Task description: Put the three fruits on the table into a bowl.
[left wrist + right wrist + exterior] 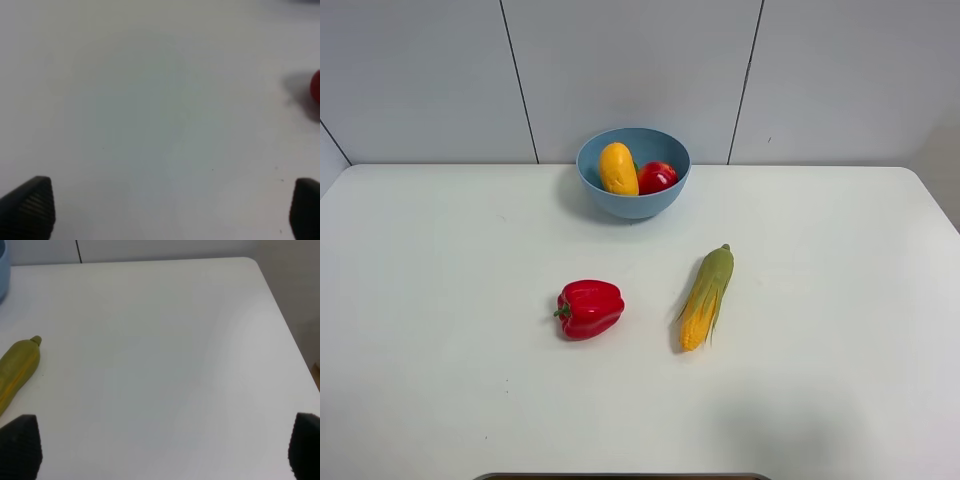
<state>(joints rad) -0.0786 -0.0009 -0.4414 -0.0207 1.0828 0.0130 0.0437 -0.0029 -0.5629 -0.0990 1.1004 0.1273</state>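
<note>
The light-blue bowl stands at the back middle of the white table. In it lie the yellow-orange mango and the red apple-like fruit. Only a thin green sliver shows between them, so the green fruit is mostly hidden. Neither gripper shows in the exterior high view. My left gripper is open and empty over bare table. My right gripper is open and empty over the table's right part. The bowl's rim shows at the edge of the right wrist view.
A red bell pepper lies at the middle of the table; its red edge shows in the left wrist view. A corn cob with green husk lies to its right and shows in the right wrist view. The table's right edge is near.
</note>
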